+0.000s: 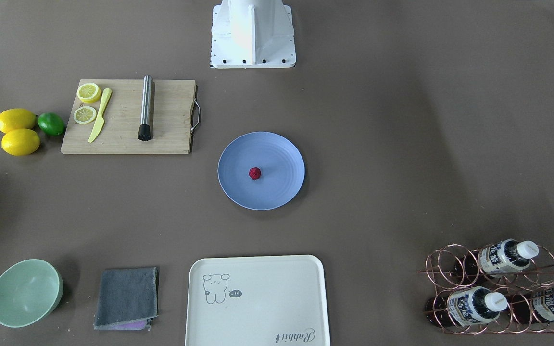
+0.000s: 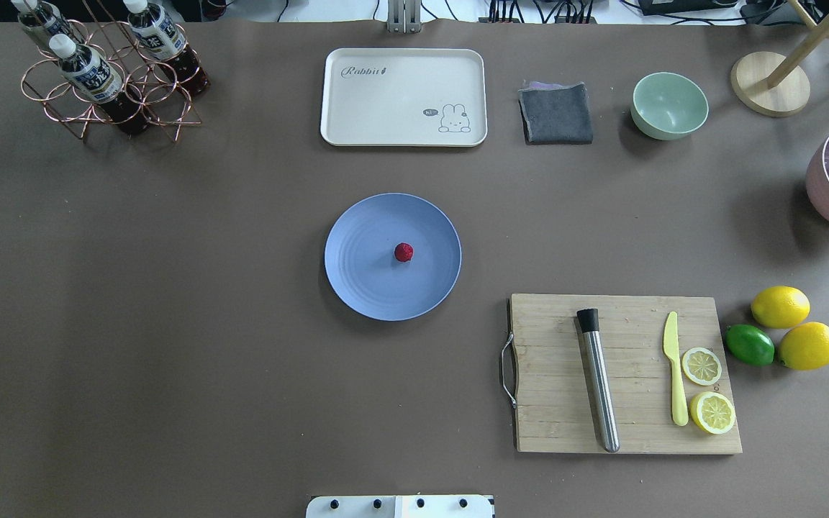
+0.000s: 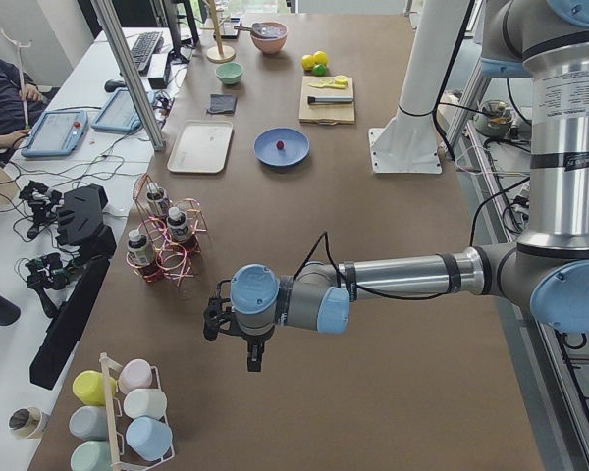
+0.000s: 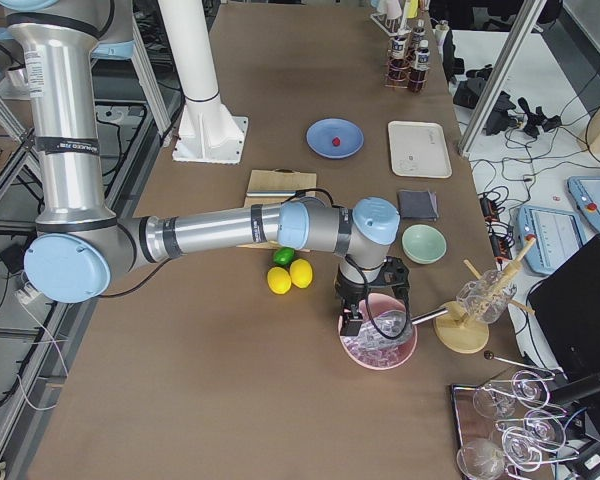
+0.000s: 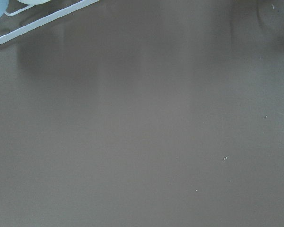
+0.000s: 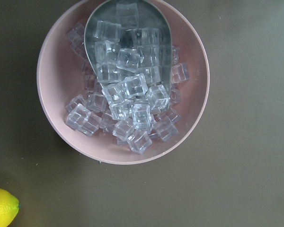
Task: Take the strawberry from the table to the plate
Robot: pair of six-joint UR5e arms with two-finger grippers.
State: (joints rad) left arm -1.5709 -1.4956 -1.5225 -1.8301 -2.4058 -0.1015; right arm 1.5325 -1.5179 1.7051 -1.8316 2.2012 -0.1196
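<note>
Left arm (image 3: 402, 280): forearm level, reaching from the right edge to the lower centre of the exterior left view.
Left gripper (image 3: 236, 339): points down; open or closed is not clear.
Right arm (image 4: 210, 235): forearm level, reaching from the left edge to the centre of the exterior right view.
Right gripper (image 4: 372, 300): points down; open or closed is not clear.

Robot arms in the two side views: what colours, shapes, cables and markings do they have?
The left arm and the right arm are silver-grey metal tubes with round joints capped in pale blue. A black cable runs along each forearm. A black lettered band circles each upright tube. The left gripper and right gripper are black.
</note>
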